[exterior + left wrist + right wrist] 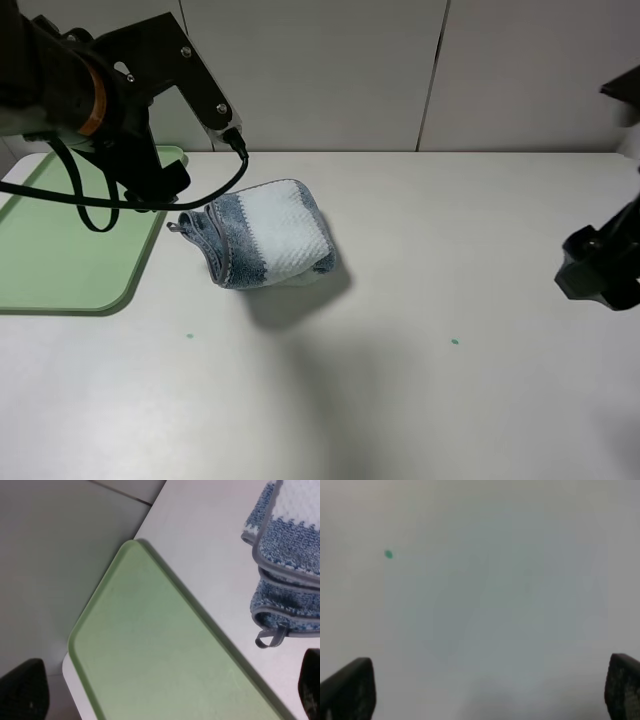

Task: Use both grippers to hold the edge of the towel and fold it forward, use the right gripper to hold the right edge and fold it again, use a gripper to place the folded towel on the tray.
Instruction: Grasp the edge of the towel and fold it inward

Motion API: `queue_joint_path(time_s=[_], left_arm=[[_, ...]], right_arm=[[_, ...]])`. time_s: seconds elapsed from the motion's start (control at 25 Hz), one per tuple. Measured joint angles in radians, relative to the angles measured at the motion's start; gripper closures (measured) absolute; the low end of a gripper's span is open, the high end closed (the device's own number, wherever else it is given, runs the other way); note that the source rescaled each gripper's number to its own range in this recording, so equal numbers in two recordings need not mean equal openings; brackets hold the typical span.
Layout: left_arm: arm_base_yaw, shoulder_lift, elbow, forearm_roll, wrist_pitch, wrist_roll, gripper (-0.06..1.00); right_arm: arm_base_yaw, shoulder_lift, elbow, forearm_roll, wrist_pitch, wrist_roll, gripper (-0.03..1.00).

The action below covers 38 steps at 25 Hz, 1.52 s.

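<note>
Folded towel (275, 235) seems to lie crosswise, layered edges facing tray (60, 255).

No text, label, brand, number or sign can be read in any view. The only marks are two small green dots (188, 336) on the tabletop (450, 250), and they carry no lettering.
</note>
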Motion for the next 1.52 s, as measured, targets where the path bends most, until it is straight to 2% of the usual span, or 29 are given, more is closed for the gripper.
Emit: queue_joint_path(time_s=[0.44,0.92,1.08,1.28,1.52], left_arm=[[0.0,0.0,0.0,0.0,0.0,0.0,-0.05],[0.0,0.0,0.0,0.0,0.0,0.0,-0.05],[0.0,0.0,0.0,0.0,0.0,0.0,-0.05],[0.0,0.0,0.0,0.0,0.0,0.0,-0.05],[0.0,0.0,0.0,0.0,-0.001,0.0,-0.05]], right_arm=[[-0.161,-0.434,0.225,0.088,-0.045,0.003,-0.03],[-0.195,-0.747,0.276,0.095,-0.113,0.043,-0.03],[-0.3,-0.828,0.276,0.097,-0.113,0.041,-0.03],[-0.467,-0.944,0.276,0.152,-0.121,-0.034,-0.03],[-0.557,-0.998,0.278,0.231,-0.127,-0.138,-0.03]])
